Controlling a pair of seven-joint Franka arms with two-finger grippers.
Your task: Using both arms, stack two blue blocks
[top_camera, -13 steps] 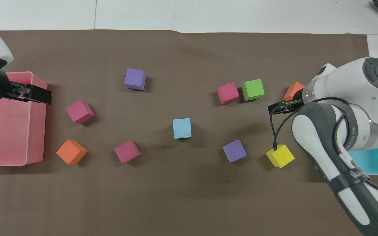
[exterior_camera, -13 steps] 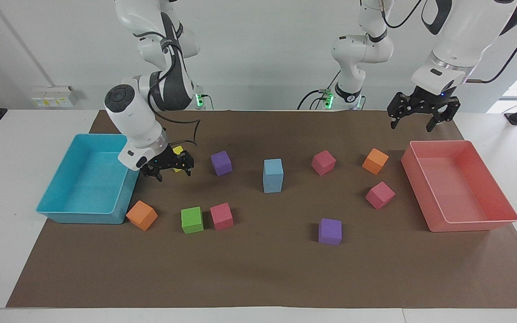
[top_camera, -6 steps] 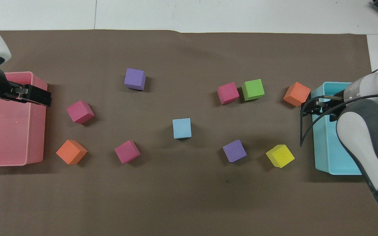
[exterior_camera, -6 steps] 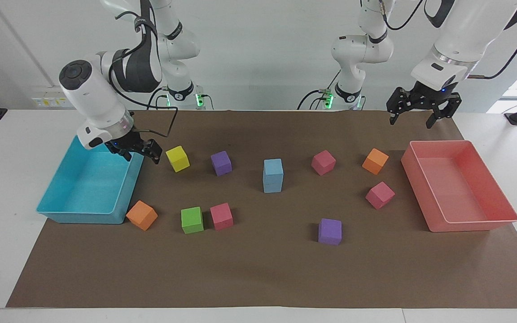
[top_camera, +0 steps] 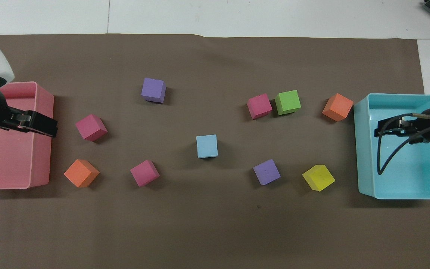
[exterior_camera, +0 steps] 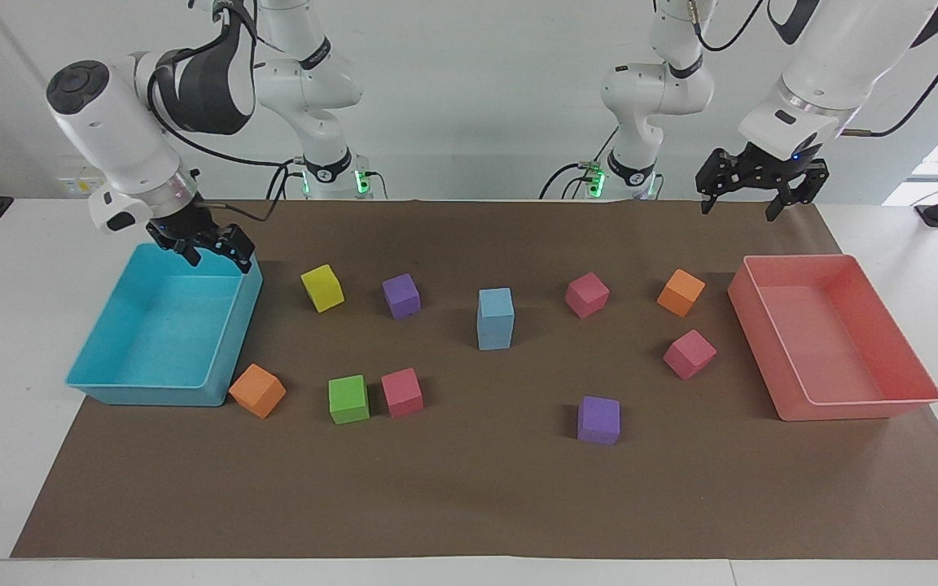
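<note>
Read the brown mat (exterior_camera: 469, 496) in the facing view as a dial, with twelve toward the robots.

At nine o'clock sits the turquoise bin (exterior_camera: 151, 395). The right gripper (exterior_camera: 216, 257) hangs over the part of it at the twelve o'clock side, fingers spread and nothing between them. I judge it is still drawing back there to keep well away from the cubes.

Just off the bin toward the centre are a yellow cube (exterior_camera: 322, 287) at about ten o'clock and an orange cube (exterior_camera: 257, 391) at about eight. A green cube (exterior_camera: 348, 399) and a magenta cube (exterior_camera: 401, 392) sit side by side, touching or nearly so. A purple cube (exterior_camera: 401, 295) lies at eleven.

The blue blocks (exterior_camera: 495, 319) stand near the dial's centre, one on top of the other. They form a matte sky-blue column with flush sides, upright and apart from every neighbour. From overhead the blue blocks (top_camera: 206, 146) show only one square top, so the upper one sits squarely on the lower. The stacking looks done.

Past centre, another magenta cube (exterior_camera: 586, 294) lies at one o'clock and a second orange cube (exterior_camera: 681, 292) at two. A third magenta cube (exterior_camera: 690, 354) sits toward three and another purple cube (exterior_camera: 598, 420) at five.

At three o'clock is the pink bin (exterior_camera: 860, 409). The left gripper (exterior_camera: 738, 208) hovers high over its rim, jaws wide and empty, likewise clear of the stack.
</note>
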